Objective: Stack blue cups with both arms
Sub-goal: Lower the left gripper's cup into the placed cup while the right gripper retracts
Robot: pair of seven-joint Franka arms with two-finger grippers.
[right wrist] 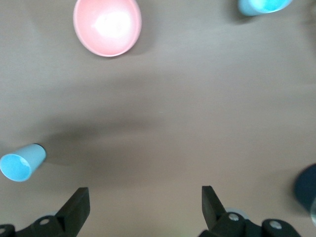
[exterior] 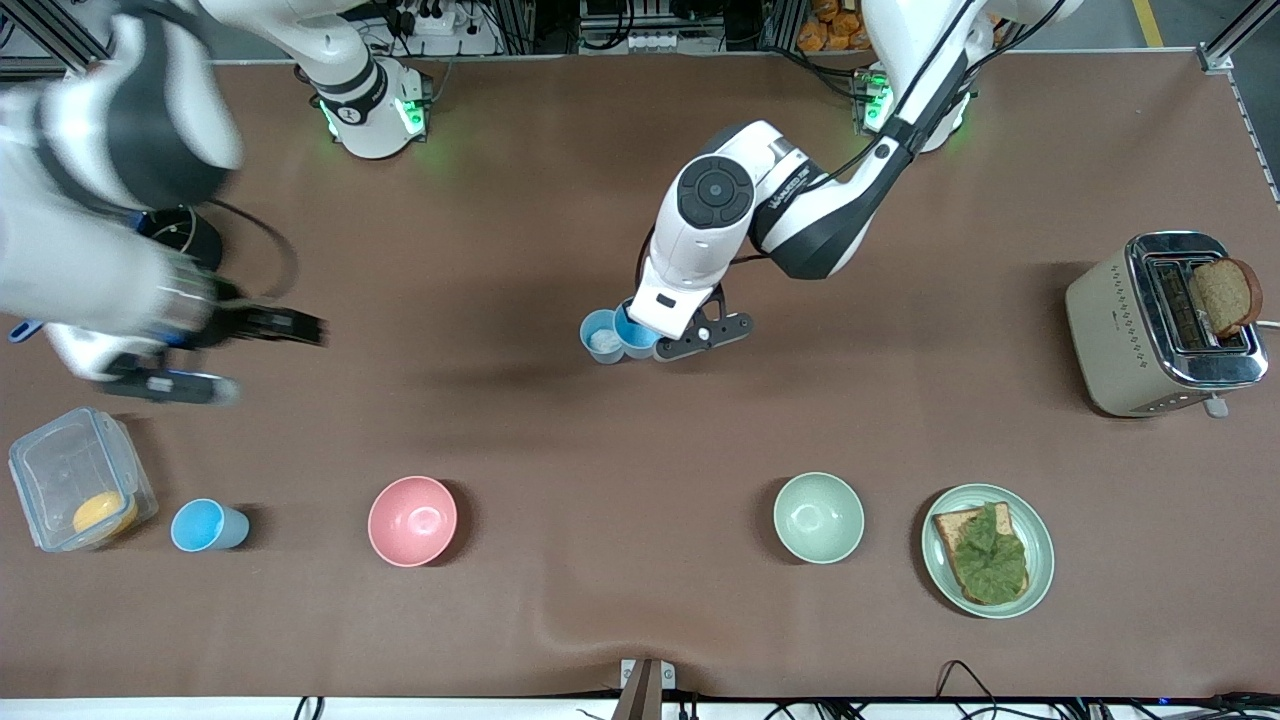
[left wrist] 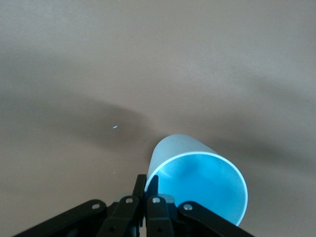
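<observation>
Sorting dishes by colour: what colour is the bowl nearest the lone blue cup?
Pink; the pink bowl shows best in the front view.

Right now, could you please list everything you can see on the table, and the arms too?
Container: one, clear, right arm's end, something orange inside.
Pink bowl: one, pink, near the front camera.
End cup: one, blue, between container and pink bowl.
Middle cup: one, blue, mid-table.
Held cup: one, blue, gripped beside the middle cup.
Green bowl: one, pale green, beside the plate.
Plate: one, green, holds toast.
Toaster: one, beige, left arm's end.
Left claw: shut on held cup.
Right claw: open, above right arm's end.
</observation>
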